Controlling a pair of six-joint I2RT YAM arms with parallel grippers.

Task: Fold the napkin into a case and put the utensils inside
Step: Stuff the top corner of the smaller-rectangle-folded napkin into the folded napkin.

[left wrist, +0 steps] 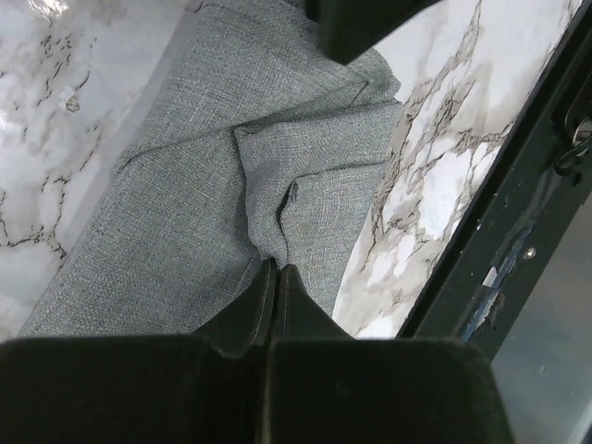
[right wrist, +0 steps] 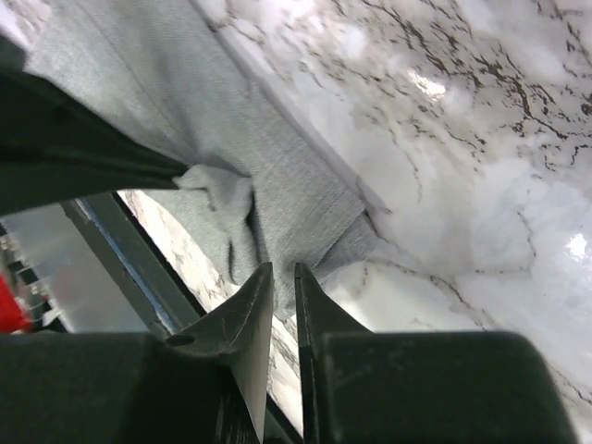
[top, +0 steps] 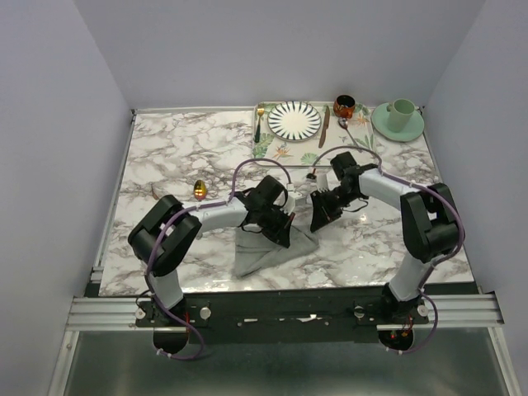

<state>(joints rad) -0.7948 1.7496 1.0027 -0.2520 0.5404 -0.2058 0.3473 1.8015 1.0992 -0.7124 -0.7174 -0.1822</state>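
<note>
The grey napkin lies crumpled and partly folded near the table's front edge. It also shows in the left wrist view and the right wrist view. My left gripper sits on it, and its tips are shut on a bunched fold of the cloth. My right gripper hovers just over the napkin's right corner. Its fingers stand a narrow gap apart with nothing between them. The spoon with a pale handle lies at the back right on the tray. I cannot see the copper-pink fork.
The leaf-patterned tray at the back holds a striped plate, a gold fork and a knife. An orange-black cup and a green cup on a saucer stand at the back right. A small gold object lies at left.
</note>
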